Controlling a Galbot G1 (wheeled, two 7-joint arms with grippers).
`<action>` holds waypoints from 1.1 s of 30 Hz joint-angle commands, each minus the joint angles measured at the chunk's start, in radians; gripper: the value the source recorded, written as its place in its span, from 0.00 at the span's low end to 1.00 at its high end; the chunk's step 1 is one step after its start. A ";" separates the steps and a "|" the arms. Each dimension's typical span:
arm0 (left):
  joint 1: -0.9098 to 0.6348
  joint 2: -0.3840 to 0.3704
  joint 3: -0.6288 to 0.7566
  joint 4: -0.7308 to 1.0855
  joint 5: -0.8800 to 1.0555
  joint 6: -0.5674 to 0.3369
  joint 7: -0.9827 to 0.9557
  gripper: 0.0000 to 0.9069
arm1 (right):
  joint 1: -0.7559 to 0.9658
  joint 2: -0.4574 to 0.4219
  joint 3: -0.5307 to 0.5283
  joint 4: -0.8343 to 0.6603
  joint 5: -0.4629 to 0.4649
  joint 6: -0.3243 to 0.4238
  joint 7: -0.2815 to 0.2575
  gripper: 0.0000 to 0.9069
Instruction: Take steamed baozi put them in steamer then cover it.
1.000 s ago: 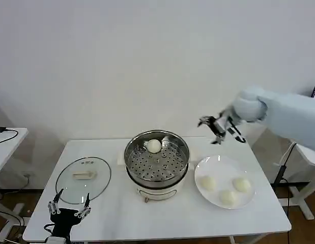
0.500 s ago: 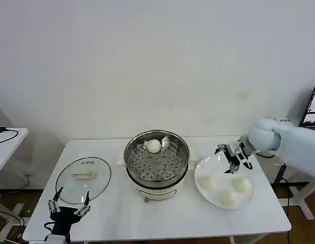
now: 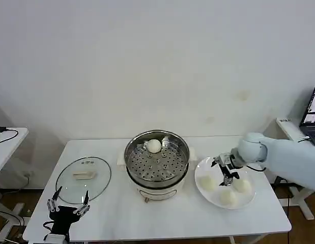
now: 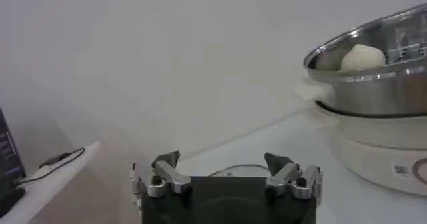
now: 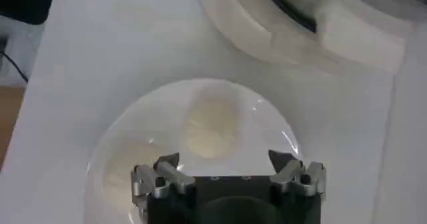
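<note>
From the head, the right tool (image 3: 224, 170) hung open over the plate (image 3: 203, 168) at the counter's (image 3: 116, 216) right edge, above three baozi (image 3: 207, 183). A fourth lay in the steamer (image 3: 157, 162) mid-counter. The left tool (image 3: 68, 208) waited open at the front-left corner, beside the lid (image 3: 83, 175).

The left wrist showed open fingers (image 4: 165, 172), the steamer (image 4: 373, 79) beyond.

The right wrist showed open fingers (image 5: 160, 175) above a baozi (image 5: 210, 129).

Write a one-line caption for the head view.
Right gripper hovers open over three baozi on a plate beside the steamer.

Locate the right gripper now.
In the head view the right gripper is on the robot's right, low over the white plate beside the steamer, jaws open among the three baozi there.
</note>
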 commanded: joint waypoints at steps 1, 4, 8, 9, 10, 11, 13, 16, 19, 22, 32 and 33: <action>0.000 0.001 -0.001 0.002 0.000 0.000 0.000 1.00 | -0.075 0.046 0.029 -0.050 -0.014 -0.019 0.003 1.00; -0.001 0.000 -0.001 0.002 0.000 0.000 0.000 1.00 | -0.083 0.062 0.035 -0.072 -0.016 -0.020 0.004 1.00; -0.001 -0.001 0.001 0.003 0.000 0.001 0.002 1.00 | -0.094 0.080 0.038 -0.091 -0.027 -0.019 0.005 1.00; -0.002 -0.001 0.000 0.003 0.000 0.000 0.001 1.00 | -0.097 0.085 0.040 -0.097 -0.032 -0.017 0.007 1.00; -0.002 -0.002 0.000 0.004 0.000 0.000 0.002 1.00 | -0.099 0.092 0.042 -0.102 -0.036 -0.017 0.007 1.00; -0.002 -0.002 0.001 0.005 0.000 0.000 0.002 1.00 | -0.102 0.097 0.044 -0.111 -0.039 -0.017 0.008 1.00; -0.004 -0.002 0.001 0.008 0.000 0.000 0.002 1.00 | -0.106 0.105 0.048 -0.120 -0.044 -0.017 0.009 1.00; -0.005 -0.002 0.002 0.010 0.000 0.000 0.002 1.00 | -0.110 0.115 0.052 -0.134 -0.048 -0.017 0.011 1.00; -0.007 -0.002 0.000 0.010 0.000 0.001 0.002 1.00 | -0.117 0.125 0.057 -0.149 -0.067 -0.012 0.012 1.00; -0.006 -0.003 0.000 0.010 -0.001 0.001 0.002 1.00 | -0.122 0.131 0.058 -0.156 -0.081 -0.011 0.009 1.00; -0.006 -0.005 0.000 0.005 -0.001 0.002 0.002 1.00 | -0.136 0.132 0.069 -0.164 -0.082 -0.006 0.003 0.93; -0.006 -0.005 0.000 0.003 -0.001 0.003 0.002 1.00 | -0.139 0.134 0.072 -0.165 -0.080 -0.004 0.005 0.93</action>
